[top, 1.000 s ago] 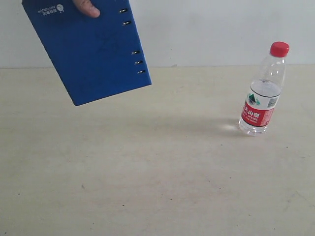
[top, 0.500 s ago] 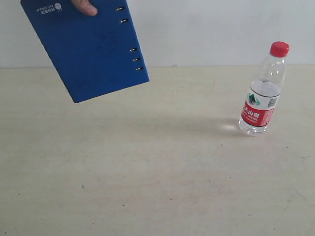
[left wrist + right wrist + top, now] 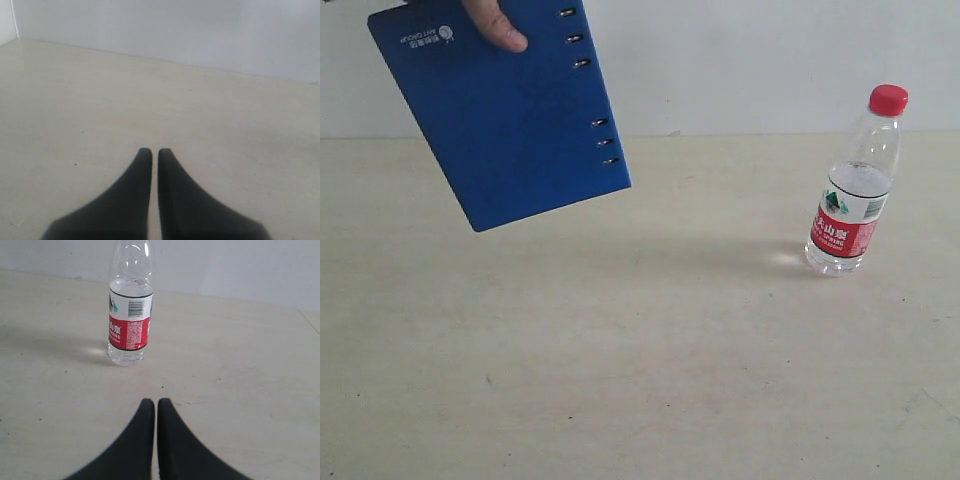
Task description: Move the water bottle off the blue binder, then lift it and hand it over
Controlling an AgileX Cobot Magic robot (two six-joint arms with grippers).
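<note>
Both the black left gripper (image 3: 151, 152) and right gripper (image 3: 152, 402) we see pressed shut, empty; clear red-capped water bottle (image 3: 850, 195) stands at right, flat deep-blue binder (image 3: 505, 125) tilted in a hand (image 3: 495, 22) upper left

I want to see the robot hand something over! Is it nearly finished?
Already finished. Done: the water bottle is off the blue binder, standing upright on the table, while a person's hand holds the binder in the air. In hand: nothing; the left end effector and the right end effector are shut and empty. Left: nothing.
</note>
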